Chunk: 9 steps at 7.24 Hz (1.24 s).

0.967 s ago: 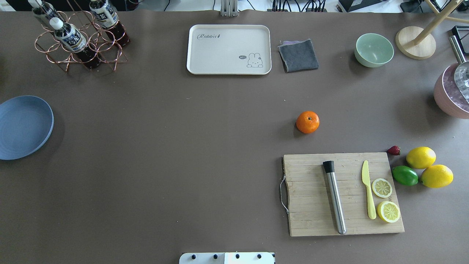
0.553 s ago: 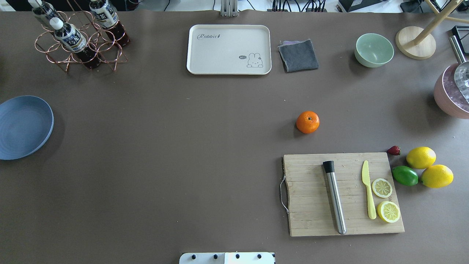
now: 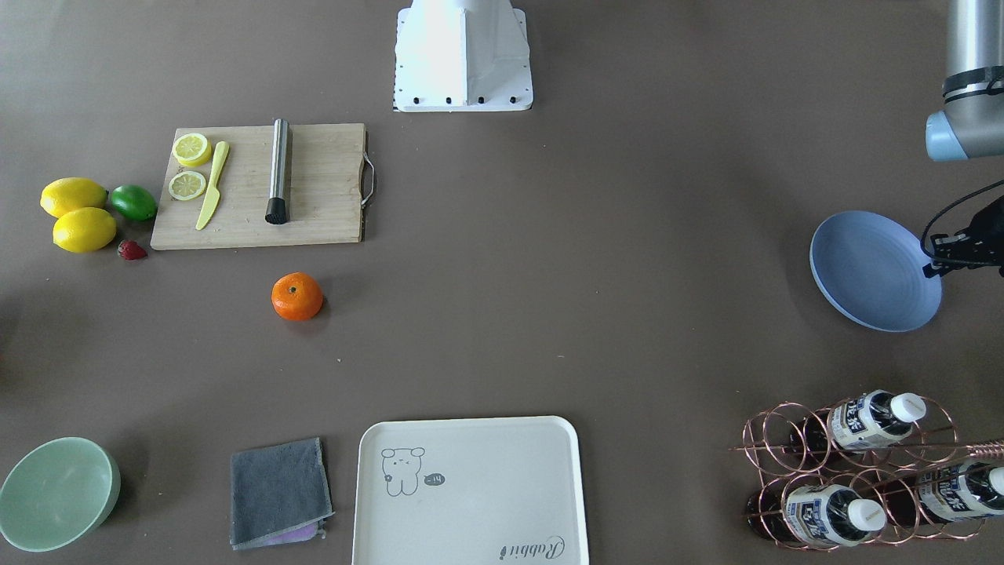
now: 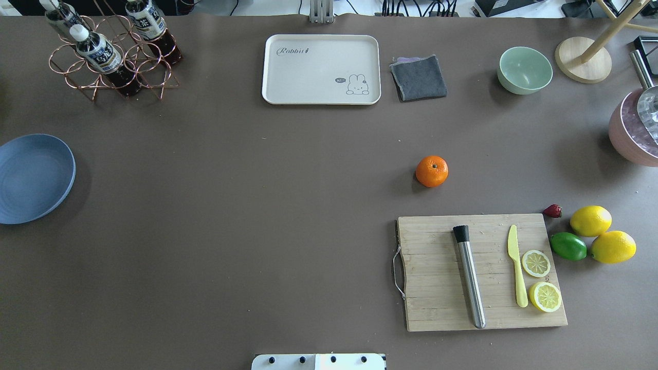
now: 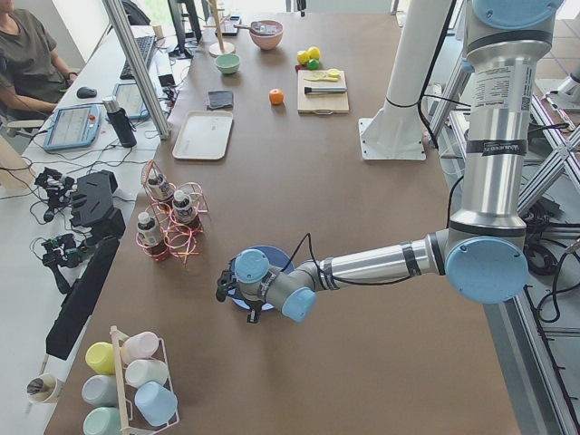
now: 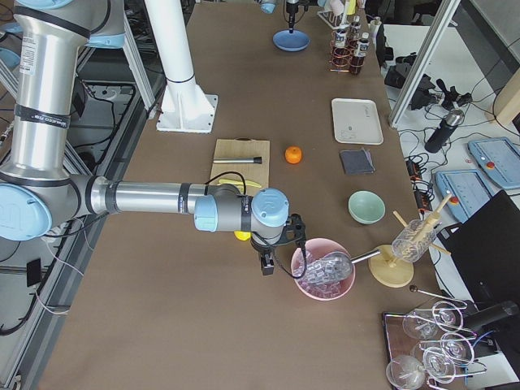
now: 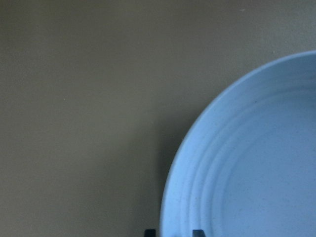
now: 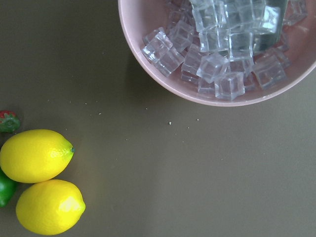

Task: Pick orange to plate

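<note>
The orange sits on the surface just beyond the far edge of the cutting board, apart from it. The plate lies well away from the board, at the robot's left end. The left pincer hangs over the plate's rim; only 2 fingertips show, with a gap between them, but I cannot tell its width. The right pincer hangs past the board's other side, between 2 lemons and a pink ice bowl; it is open, but I cannot tell how wide either.
</note>
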Motion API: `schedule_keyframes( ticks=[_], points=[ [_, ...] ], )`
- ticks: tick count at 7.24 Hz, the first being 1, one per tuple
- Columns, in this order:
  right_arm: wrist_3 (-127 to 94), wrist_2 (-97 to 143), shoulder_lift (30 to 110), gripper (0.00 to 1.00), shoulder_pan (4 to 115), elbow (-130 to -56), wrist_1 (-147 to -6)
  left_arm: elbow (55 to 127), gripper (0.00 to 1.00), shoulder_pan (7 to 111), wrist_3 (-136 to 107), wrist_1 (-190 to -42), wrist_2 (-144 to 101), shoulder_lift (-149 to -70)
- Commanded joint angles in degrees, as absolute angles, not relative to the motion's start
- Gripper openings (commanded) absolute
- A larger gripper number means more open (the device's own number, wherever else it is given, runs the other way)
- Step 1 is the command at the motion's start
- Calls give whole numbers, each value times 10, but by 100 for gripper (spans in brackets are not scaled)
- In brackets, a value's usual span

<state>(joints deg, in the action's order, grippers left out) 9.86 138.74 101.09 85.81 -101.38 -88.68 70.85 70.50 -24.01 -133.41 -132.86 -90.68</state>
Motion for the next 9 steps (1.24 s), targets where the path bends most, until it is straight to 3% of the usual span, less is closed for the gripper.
schedule_keyframes(
  ticks=[1,3,6,9],
  points=[
    [24,1390,963,100,851,-1021,-887,744,0,705,-283,-1333,-1345,-907],
    [-157,1384,932,100,780,-1090,-886,834,0,694,-450,-1329,-1404,-916],
    [-370,1345,838,100,639,-1115,-886,989,0,544,-714,-1327,-1335,-932],
    [-502,1257,767,100,514,-1104,-862,1026,0,372,-884,-1245,-1156,-1045]
  ],
)
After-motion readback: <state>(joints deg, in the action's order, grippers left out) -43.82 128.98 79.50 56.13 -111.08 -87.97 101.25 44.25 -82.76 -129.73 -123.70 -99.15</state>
